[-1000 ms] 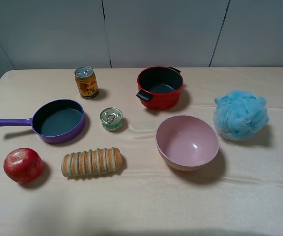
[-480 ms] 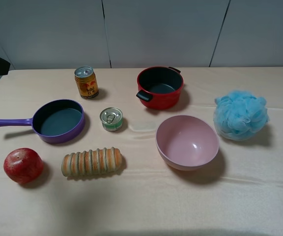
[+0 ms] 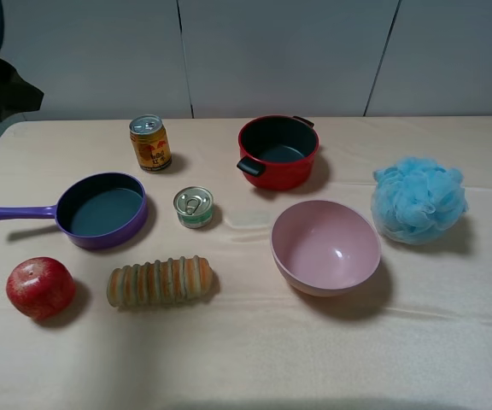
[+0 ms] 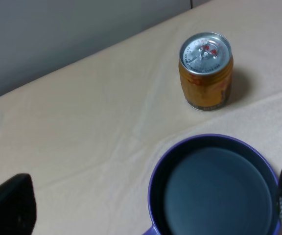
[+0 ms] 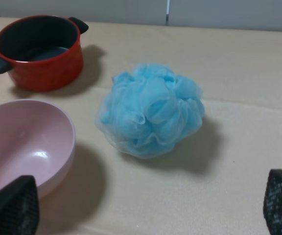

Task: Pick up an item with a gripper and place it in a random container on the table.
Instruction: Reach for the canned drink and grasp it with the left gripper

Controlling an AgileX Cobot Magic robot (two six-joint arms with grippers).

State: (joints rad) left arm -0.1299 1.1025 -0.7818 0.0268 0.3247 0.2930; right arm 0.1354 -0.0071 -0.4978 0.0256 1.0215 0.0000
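The orange-yellow can point(image 3: 150, 143) stands upright at the back left of the beige table point(image 3: 254, 350). In the left wrist view the can point(image 4: 205, 71) shows its silver pull-tab top. My left gripper point(image 4: 148, 208) is open and empty, above the purple pan and short of the can. A dark part of the left arm point(image 3: 2, 85) shows at the far upper left. The pink bowl point(image 3: 325, 248) sits right of centre, empty. My right gripper point(image 5: 146, 203) is open and empty, near the bowl point(image 5: 23, 142); it is out of the high view.
A purple pan point(image 3: 101, 209) lies in front of the can, and a green-labelled tin point(image 3: 194, 207) beside it. A red pot point(image 3: 278, 152) stands at the back. A blue mesh sponge point(image 3: 418, 199) is at the right. A red fruit point(image 3: 39, 287) and a bread loaf point(image 3: 161, 281) lie front left.
The left arm has come into the high view at the upper left edge and reaches further in now. Nothing on the table has moved.
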